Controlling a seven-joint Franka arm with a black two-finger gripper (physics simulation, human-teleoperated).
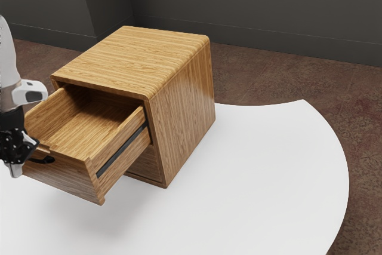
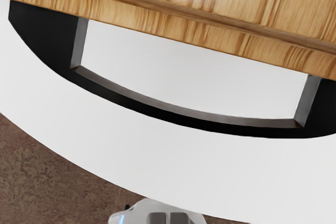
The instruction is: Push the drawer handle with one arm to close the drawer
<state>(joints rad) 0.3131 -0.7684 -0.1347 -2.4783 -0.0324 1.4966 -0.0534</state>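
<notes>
A gripper (image 1: pixel 15 170), narrowly closed, is hovering near the handle (image 1: pixel 45 160) of the open drawer (image 1: pixel 65 179), toward nine o'clock in the exterior view; the cabinet (image 1: pixel 182 103) is sitting on a white table (image 1: pixel 268 177), brown floor (image 1: pixel 365 129) spreading at three, dark walls (image 1: pixel 256 4) rising at twelve.

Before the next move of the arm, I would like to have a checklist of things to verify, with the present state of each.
1. Drawer closed: not ok, it stands well out of the cabinet.
2. Cabinet upright on the table: ok.
3. Visible inside of the drawer free of objects: ok.
4. Gripper near the handle, at the drawer's front: ok.
5. Gripper touching the handle: cannot tell.
</notes>
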